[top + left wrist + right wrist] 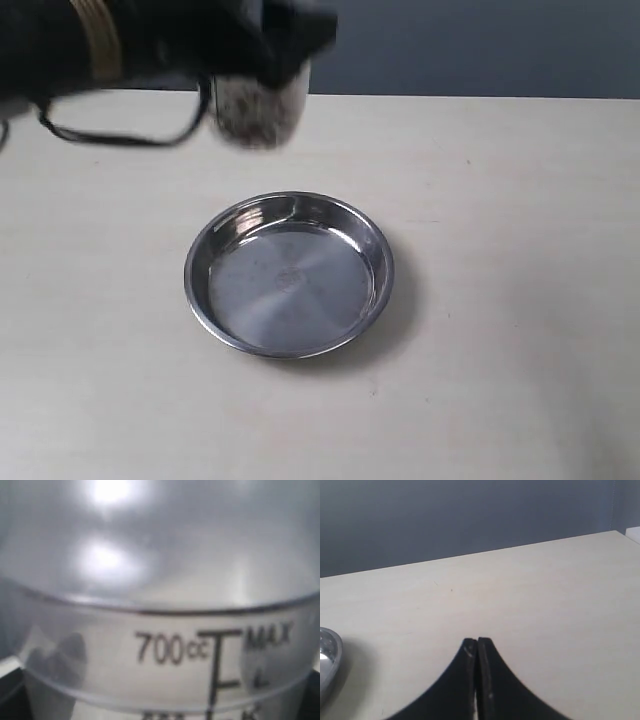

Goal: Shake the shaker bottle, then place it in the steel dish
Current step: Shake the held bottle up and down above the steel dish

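Shaker bottle hangs clamped in left fingers beyond the steel dish; right fingers pressed together.

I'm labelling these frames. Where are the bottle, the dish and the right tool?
bottle [255, 112]: exterior view, on its blurred, speckled body.
dish [285, 285]: exterior view, on its bare flat bottom.
right tool [477, 642]: right wrist view, between its closed fingertips.
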Robot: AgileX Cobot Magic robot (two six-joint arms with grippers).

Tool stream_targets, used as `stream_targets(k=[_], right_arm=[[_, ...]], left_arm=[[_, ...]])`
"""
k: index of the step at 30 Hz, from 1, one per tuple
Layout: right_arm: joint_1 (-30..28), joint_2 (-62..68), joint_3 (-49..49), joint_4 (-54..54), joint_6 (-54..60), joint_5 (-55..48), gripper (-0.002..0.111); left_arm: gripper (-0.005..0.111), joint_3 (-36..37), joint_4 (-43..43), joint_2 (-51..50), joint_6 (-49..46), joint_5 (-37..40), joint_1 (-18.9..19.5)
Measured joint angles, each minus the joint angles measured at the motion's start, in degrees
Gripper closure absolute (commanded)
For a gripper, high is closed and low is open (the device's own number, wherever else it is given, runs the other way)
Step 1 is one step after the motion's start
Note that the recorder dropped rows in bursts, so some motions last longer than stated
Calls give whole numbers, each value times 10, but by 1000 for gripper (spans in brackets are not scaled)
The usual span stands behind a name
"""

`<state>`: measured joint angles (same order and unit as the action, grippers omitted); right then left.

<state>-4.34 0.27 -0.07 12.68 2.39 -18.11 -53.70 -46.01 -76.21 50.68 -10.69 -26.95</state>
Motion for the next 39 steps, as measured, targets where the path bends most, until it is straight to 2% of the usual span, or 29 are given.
stream_targets(k=[3,6,9,12,15,18,21,23,25,28,31,34,36,39], right_arm=[[0,0,0,0,0,0,109],[0,0,0,0,0,-1,109],[0,0,0,0,0,-1,109],[0,0,0,0,0,-1,109],[0,0,0,0,0,0,109],[0,0,0,0,0,0,109],[0,0,0,0,0,1,109],[0,0,0,0,0,1,109],[0,0,0,0,0,2,109],[0,0,0,0,0,2,109],[0,0,0,0,0,2,109],[0,0,0,0,0,2,109],[0,0,0,0,0,2,109],[0,0,0,0,0,2,109]], left_arm=[[106,31,15,-14,-3,-47,0],[106,63,12,-96,2,-4,0],[106,39,6,-63,-19,30,7],[106,10,28,-17,-36,-22,8],[106,44,43,-65,-41,-63,6],[106,62,29,-108,-38,2,7],[106,27,20,-40,-52,3,8],[106,25,34,-15,-57,-44,8],[106,54,45,-42,-60,-96,8],[106,92,40,-119,-37,-62,9],[106,80,39,-74,-53,-50,16],[106,66,73,-39,-72,-100,18],[106,78,86,-75,-75,-112,19],[106,94,68,-115,-45,-61,26]])
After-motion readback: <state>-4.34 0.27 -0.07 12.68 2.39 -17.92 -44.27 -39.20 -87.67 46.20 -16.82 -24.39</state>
